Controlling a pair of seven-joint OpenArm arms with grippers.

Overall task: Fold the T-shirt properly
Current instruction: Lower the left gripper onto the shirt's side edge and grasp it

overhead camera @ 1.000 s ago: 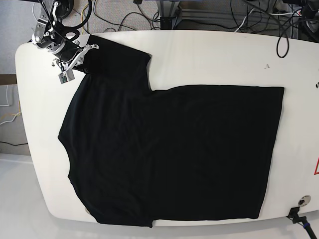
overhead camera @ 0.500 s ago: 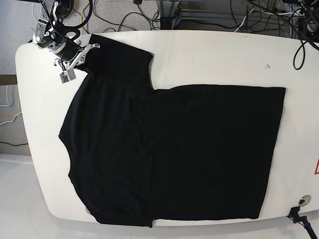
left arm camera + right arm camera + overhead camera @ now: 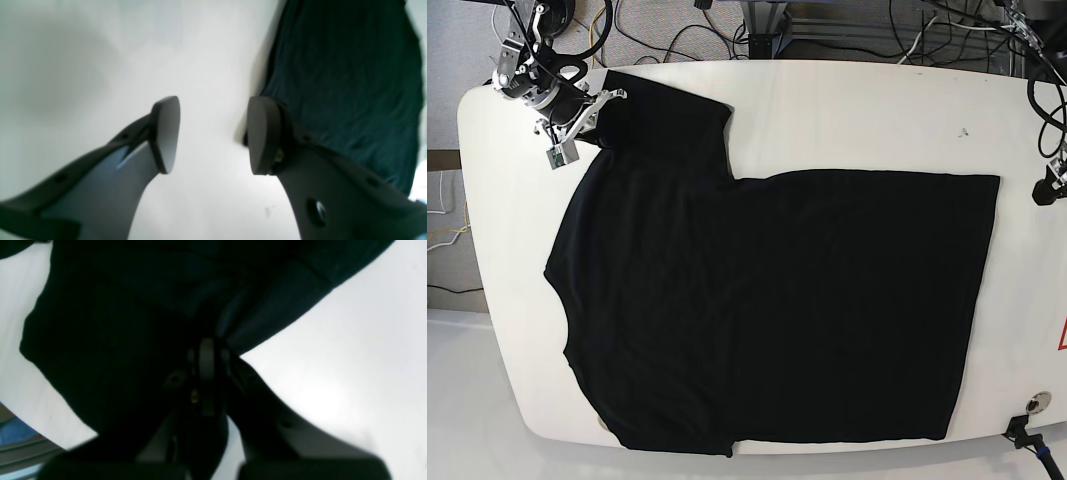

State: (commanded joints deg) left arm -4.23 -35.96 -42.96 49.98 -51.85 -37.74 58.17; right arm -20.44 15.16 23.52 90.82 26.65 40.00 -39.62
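Observation:
The black T-shirt (image 3: 767,300) lies spread flat on the white table (image 3: 847,110), with one short sleeve at the far left and the hem at the right. My right gripper (image 3: 595,108) is shut on that sleeve's edge; in the right wrist view the closed jaws (image 3: 206,356) pinch dark fabric (image 3: 133,323). My left gripper (image 3: 1045,188) hangs at the table's right edge, just beyond the hem's far corner. In the left wrist view it (image 3: 213,133) is open over bare table, with its right finger (image 3: 263,133) at the T-shirt's edge (image 3: 350,83).
Cables (image 3: 677,30) and frame parts lie behind the table's far edge. A round metal fitting (image 3: 1033,405) and a clamp sit at the near right corner. A red mark (image 3: 1061,335) shows at the right edge.
My left gripper has come into the base view at the right edge, near the hem's far corner. The right gripper stays shut on the sleeve, hardly moved. The shirt lies as before.

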